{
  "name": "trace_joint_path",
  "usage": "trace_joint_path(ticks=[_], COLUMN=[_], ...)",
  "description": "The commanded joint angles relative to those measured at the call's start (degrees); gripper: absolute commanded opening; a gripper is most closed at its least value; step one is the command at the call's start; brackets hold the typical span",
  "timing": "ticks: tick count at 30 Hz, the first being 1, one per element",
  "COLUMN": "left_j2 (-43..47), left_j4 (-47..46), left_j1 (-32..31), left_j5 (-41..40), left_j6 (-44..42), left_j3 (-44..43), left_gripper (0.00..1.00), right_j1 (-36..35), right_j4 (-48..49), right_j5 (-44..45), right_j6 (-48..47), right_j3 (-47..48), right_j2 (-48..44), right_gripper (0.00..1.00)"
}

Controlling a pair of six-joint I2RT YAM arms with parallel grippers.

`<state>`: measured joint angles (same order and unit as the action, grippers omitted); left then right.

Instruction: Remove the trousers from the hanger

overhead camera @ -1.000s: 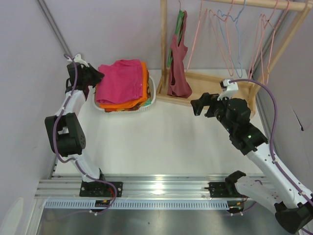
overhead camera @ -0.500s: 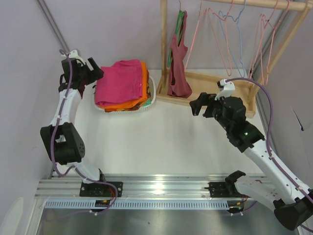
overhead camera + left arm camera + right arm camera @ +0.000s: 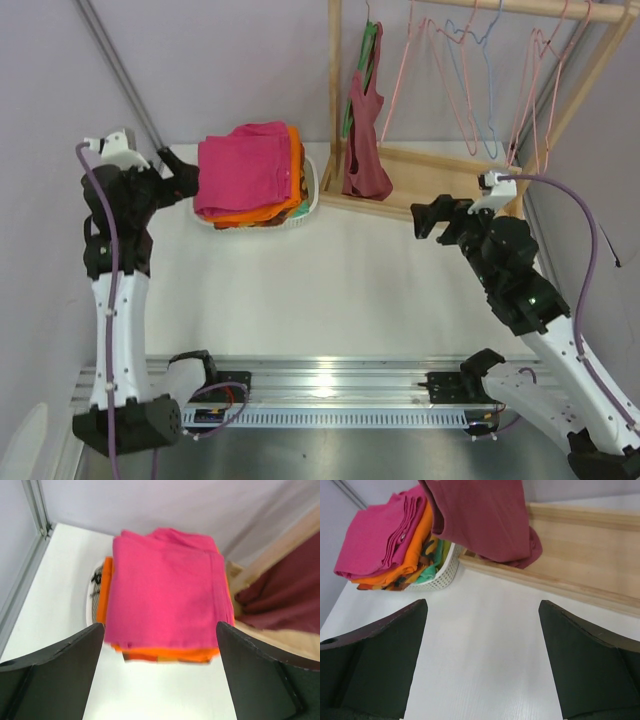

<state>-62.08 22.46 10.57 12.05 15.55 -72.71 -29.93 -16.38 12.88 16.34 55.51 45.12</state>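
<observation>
The magenta trousers (image 3: 245, 165) lie folded on top of the pile in the white basket (image 3: 311, 193), free of any hanger. Bare pink wire hangers (image 3: 398, 80) hang on the wooden rail at the back; I cannot tell which one held them. My left gripper (image 3: 183, 172) hovers open just left of the basket, apart from the trousers (image 3: 167, 590), which fill the left wrist view beyond my open left gripper (image 3: 160, 625). My right gripper (image 3: 428, 218) is open and empty over the table in front of the rack. The right wrist view shows my right gripper (image 3: 482, 602) and the trousers (image 3: 375, 540).
Orange folded cloth (image 3: 262, 212) and other garments lie under the trousers. A maroon garment (image 3: 365, 150) hangs from a green hanger (image 3: 370, 45) and drapes onto the rack's wooden base (image 3: 440, 170). A light-blue hanger (image 3: 487, 100) hangs among the pink ones. A wall stands close on the left.
My left gripper has opened, let go of the trousers on the pile and drawn back to the left. The right gripper has shifted a little to the right, still open.
</observation>
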Motion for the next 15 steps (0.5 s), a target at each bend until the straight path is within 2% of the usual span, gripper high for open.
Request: trace_joint_path(ticks=[1, 2, 7, 15], left_j2=[8.0, 12.3, 22.1, 35.6], left_j4=[3.6, 4.0, 8.4, 6.8], left_j1=[0.2, 0.3, 0.1, -6.0], left_j5=[3.2, 2.9, 4.4, 2.5], left_j6=[-1.4, -0.6, 1.2, 5.3], left_j3=[5.4, 9.0, 14.7, 21.0], left_gripper=[0.99, 0.99, 0.99, 1.00], right_j1=[0.1, 0.1, -0.1, -0.1], right_j4=[1.0, 0.6, 0.3, 1.3], right_j5=[2.8, 2.5, 1.9, 3.6], right_j6=[-2.0, -2.0, 1.8, 4.2], right_j3=[-1.9, -2.3, -7.7, -19.7], right_j2=[-4.2, -5.7, -12.1, -28.0], right_gripper=[0.99, 0.99, 0.99, 0.99])
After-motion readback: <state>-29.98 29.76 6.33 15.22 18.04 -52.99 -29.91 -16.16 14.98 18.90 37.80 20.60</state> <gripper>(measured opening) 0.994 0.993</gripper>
